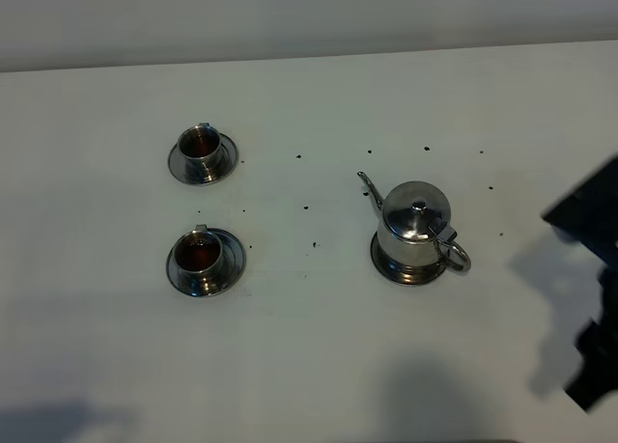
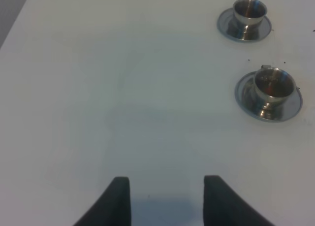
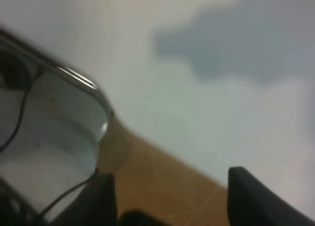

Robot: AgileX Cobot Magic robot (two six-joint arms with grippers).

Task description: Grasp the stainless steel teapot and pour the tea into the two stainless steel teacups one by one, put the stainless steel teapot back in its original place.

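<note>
White table (image 1: pixel 309 366), seen from high up. Teapot (image 1: pixel 415 233) stands upright on its round base, right of centre, lid on, spout toward the cups, loop handle toward the right edge. Nothing touches it.

Two cups on saucers sit well to the left of the teapot, one behind the other. Far cup (image 1: pixel 199 145) and near cup (image 1: pixel 199 254) both show dark reddish liquid inside. Small dark specks (image 1: pixel 305 207) are scattered on the table between cups and pot; too small to tell what they are.

Right arm (image 1: pixel 594 269): only a dark, cut-off piece shows at the right edge of the high view, well apart from the teapot. Its pincer is not clear there. In its wrist view the right gripper (image 3: pixel 170 199) has its two dark fingers spread wide with nothing between them; the picture is blurred, showing the table edge, tan floor and a shiny metal frame (image 3: pixel 74 78) with cables.

Left gripper (image 2: pixel 167 199): hidden from the high view. Its wrist view shows two dark fingertips apart, empty, over bare table, both cups well away from it.
</note>
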